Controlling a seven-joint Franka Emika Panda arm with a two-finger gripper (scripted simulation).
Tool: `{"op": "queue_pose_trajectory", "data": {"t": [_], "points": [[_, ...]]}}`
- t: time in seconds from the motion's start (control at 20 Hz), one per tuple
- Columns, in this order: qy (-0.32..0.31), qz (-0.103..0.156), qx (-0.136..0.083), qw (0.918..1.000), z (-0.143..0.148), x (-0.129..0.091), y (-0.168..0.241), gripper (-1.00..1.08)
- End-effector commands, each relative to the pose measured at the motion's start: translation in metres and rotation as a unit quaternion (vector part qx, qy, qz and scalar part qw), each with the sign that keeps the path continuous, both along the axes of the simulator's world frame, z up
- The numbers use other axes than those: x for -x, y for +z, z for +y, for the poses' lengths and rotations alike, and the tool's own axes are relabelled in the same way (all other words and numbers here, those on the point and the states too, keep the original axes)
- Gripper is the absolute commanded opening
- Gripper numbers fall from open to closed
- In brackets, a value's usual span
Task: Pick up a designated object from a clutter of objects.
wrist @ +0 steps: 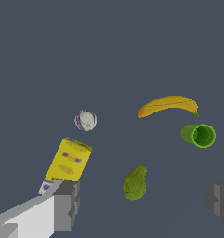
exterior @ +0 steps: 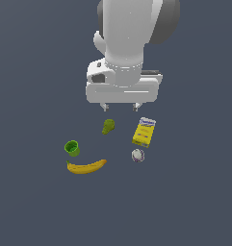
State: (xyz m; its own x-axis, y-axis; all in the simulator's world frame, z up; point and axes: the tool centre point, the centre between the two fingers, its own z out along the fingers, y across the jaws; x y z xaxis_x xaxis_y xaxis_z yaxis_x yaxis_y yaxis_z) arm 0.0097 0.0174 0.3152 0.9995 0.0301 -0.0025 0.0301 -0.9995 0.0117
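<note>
The designated object, a small olive-green pear (exterior: 108, 126) (wrist: 135, 183), lies on the dark floor amid the clutter. Around it are a yellow banana (exterior: 86, 166) (wrist: 168, 105), a bright green cup (exterior: 72, 148) (wrist: 199, 135), a yellow box with a white-blue label (exterior: 144, 131) (wrist: 67, 164) and a small whitish ball (exterior: 137, 155) (wrist: 86, 120). My gripper (exterior: 120, 106) (wrist: 143, 204) hangs open above the floor, just behind the pear and apart from it. In the wrist view the pear sits between the two spread fingers (wrist: 67, 205), nearer the middle. Nothing is held.
The arm's white body (exterior: 129, 43) fills the upper middle of the exterior view. The box lies close beside one finger in the wrist view. Dark flat floor surrounds the clutter.
</note>
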Motion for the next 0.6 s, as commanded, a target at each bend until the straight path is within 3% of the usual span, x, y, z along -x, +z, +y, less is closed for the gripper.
{"op": "queue_pose_trajectory", "data": {"t": [0.0,0.55], "points": [[0.000,0.000,0.000,1.0000,0.000,0.000,0.000,1.00],[0.035,0.012,0.004,0.9993,0.018,0.003,0.000,1.00]]}}
